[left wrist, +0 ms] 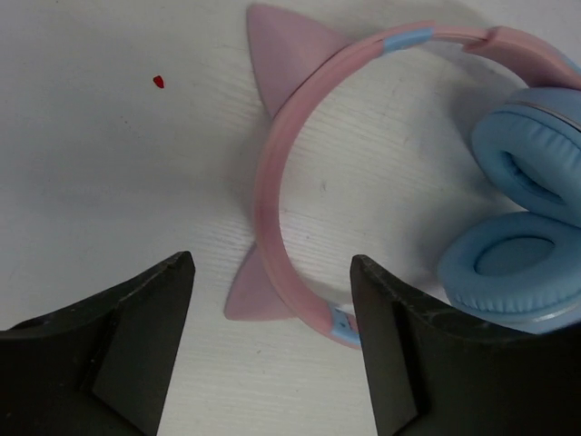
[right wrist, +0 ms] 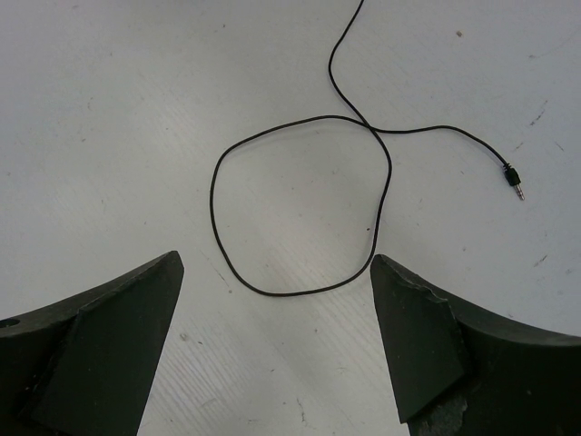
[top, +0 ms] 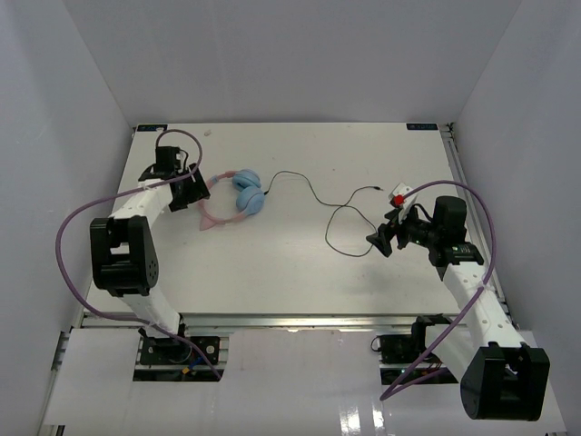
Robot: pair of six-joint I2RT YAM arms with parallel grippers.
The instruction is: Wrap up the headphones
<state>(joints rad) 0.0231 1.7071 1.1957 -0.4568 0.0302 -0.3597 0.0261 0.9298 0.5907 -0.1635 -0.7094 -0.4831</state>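
Observation:
The headphones (top: 238,195) lie flat at the back left of the white table (top: 300,272). Their pink headband (left wrist: 272,182) curves left, with one cat-ear point (left wrist: 254,295) low and another at the top. Both light-blue ear cups (left wrist: 526,263) lie stacked to the right. My left gripper (left wrist: 272,272) hangs open over the lower headband, its right finger close beside the band's blue slider. The thin black cord (top: 313,193) runs right into a loop (right wrist: 213,191) and ends in a plug (right wrist: 515,182). My right gripper (right wrist: 277,263) is open just short of the loop, holding nothing.
White walls close in the table on the left, back and right. Thick purple cables (top: 68,227) arc off both arms. A tiny red speck (left wrist: 159,82) sits on the table left of the headband. A metal rail (top: 300,320) runs along the near edge.

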